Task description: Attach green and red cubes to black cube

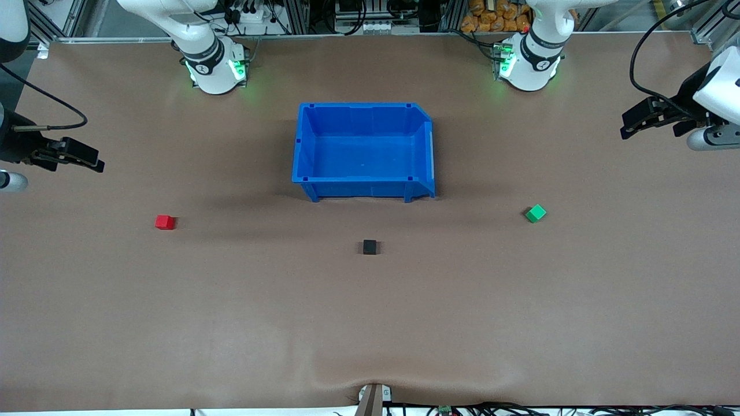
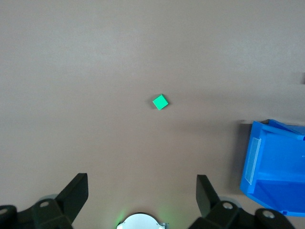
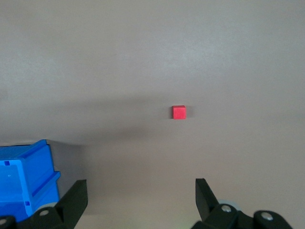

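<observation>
The black cube (image 1: 370, 247) sits on the brown table, nearer the front camera than the blue bin. The red cube (image 1: 165, 222) lies toward the right arm's end and shows in the right wrist view (image 3: 179, 112). The green cube (image 1: 536, 213) lies toward the left arm's end and shows in the left wrist view (image 2: 160, 101). My left gripper (image 1: 629, 128) hangs open and empty high over the table's left-arm end; its fingers (image 2: 76, 191) stand wide apart. My right gripper (image 1: 92, 163) hangs open and empty over the right-arm end, fingers (image 3: 205, 193) wide apart. All three cubes lie apart.
An empty blue bin (image 1: 364, 151) stands in the middle of the table between the two arm bases; a corner of it shows in both wrist views (image 2: 274, 167) (image 3: 26, 176). The brown cover wrinkles slightly at the table's near edge (image 1: 370, 381).
</observation>
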Available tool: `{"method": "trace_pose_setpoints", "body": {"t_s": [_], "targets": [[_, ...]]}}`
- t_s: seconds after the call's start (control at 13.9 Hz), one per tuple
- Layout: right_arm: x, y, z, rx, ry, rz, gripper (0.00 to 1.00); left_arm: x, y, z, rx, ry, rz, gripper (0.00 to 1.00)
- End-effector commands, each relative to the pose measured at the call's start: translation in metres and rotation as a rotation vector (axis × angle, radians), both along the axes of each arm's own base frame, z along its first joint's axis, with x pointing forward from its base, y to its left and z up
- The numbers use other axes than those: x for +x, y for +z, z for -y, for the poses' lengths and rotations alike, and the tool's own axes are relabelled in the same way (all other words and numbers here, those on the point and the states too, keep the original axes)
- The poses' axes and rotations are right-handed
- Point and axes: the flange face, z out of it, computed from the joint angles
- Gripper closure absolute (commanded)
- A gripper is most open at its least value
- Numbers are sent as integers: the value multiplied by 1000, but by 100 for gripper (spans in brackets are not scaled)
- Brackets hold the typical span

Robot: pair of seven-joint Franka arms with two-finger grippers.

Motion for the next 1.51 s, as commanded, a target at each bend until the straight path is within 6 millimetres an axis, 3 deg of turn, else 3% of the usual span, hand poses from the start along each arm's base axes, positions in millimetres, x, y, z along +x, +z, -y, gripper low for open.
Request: {"method": "trace_pose_setpoints", "body": {"t_s": [0.0, 0.5, 0.93, 1.22, 1.43], "targets": [[3, 5, -2, 1, 9, 2, 0, 1, 2, -2, -11, -12, -3, 0], [3, 7, -4, 1, 12, 4, 0, 1, -7, -3, -16, -10, -23, 0], [4, 5, -5, 1, 13, 1, 0, 11, -55, -5, -17, -5, -32, 0], [18, -23, -14, -8, 32, -40, 0, 13, -78, -5, -16, 5, -38, 0], [30, -55, -7, -27, 23, -92, 0, 16, -112, -3, -18, 9, -24, 0]]}}
